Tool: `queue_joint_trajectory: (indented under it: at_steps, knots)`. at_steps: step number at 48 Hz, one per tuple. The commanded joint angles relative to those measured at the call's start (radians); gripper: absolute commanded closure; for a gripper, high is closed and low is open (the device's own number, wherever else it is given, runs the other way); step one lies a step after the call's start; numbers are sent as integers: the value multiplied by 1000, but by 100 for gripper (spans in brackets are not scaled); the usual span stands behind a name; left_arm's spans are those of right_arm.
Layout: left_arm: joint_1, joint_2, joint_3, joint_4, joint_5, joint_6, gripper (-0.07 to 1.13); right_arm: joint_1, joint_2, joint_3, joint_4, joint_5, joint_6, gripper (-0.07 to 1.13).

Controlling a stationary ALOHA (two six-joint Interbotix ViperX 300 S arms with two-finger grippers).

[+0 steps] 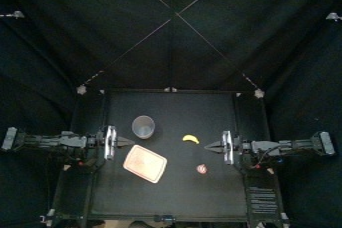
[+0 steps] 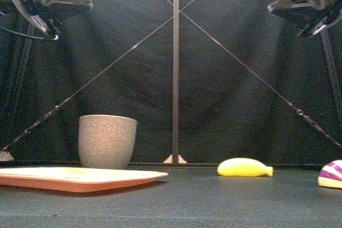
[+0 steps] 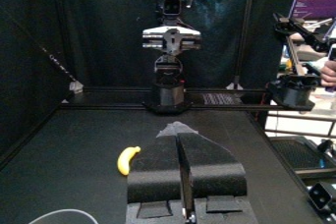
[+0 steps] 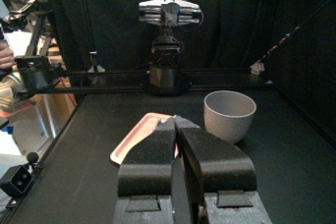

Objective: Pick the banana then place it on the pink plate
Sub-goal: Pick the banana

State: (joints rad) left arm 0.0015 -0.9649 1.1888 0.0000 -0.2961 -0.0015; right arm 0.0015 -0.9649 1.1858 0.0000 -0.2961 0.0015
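Idling with jaws pressed together, left gripper [image 3: 180,136] and right gripper [image 4: 176,122] are leaving the banana [image 1: 191,138] off the pink plate [image 1: 144,162].

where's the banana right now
In the top view the banana lies on the table just right of centre, right of the grey cup and apart from the pink plate.

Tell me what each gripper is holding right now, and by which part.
Nothing is held. The left gripper and the right gripper are both shut and empty, and the banana lies free on the table, apart from both.
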Motion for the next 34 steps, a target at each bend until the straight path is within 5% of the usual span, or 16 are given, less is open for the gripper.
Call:
queue_joint_trajectory:
  at_steps: [1, 21, 27, 34]
  knots:
    - [31, 12, 5, -6, 0, 0, 106, -32, 44, -20, -2, -3, 2, 105]
    - [35, 12, -3, -8, -21, 5, 106, -265, 456, -118, 9, 38, 11, 99]
    - [35, 12, 0, -9, -23, 5, 106, -285, 554, -164, 2, 100, 8, 77]
    - [37, 15, -3, -6, -23, 6, 106, -279, 655, -183, 6, 110, 11, 30]
